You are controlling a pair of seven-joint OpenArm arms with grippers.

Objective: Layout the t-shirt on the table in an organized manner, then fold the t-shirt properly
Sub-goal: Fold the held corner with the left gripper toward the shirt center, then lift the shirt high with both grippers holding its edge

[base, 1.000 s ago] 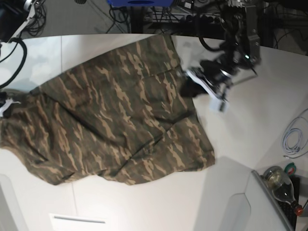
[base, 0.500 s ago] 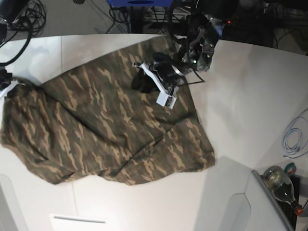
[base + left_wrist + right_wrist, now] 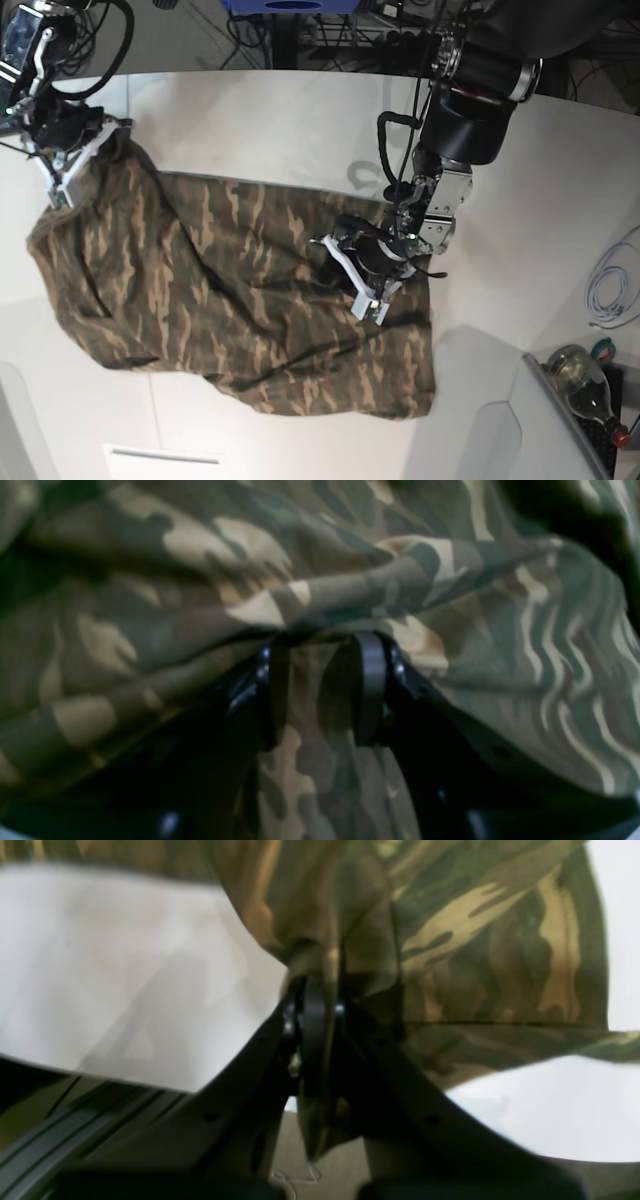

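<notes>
The camouflage t-shirt (image 3: 220,290) lies spread and creased across the middle of the white table (image 3: 520,190). Its far left corner is held by my right gripper (image 3: 85,150). In the right wrist view that gripper (image 3: 317,1005) is shut, with a pinch of the t-shirt (image 3: 475,940) hanging from it over the table (image 3: 125,965). My left gripper (image 3: 338,268) rests on the shirt's right half. In the left wrist view its fingers (image 3: 370,690) stand slightly apart with a bunched fold of the t-shirt (image 3: 150,580) between them, and creases run toward the left gripper (image 3: 320,645).
A glass bottle (image 3: 585,385) and a coiled white cable (image 3: 610,285) lie at the right edge. Dark cables and equipment sit behind the table's far edge. A pale panel with a slot (image 3: 160,458) is at the near left.
My left gripper moved from the shirt's far right edge in over the cloth and toward the near side. The shirt's far corner came down with it. My right gripper drew the left corner toward the far left.
</notes>
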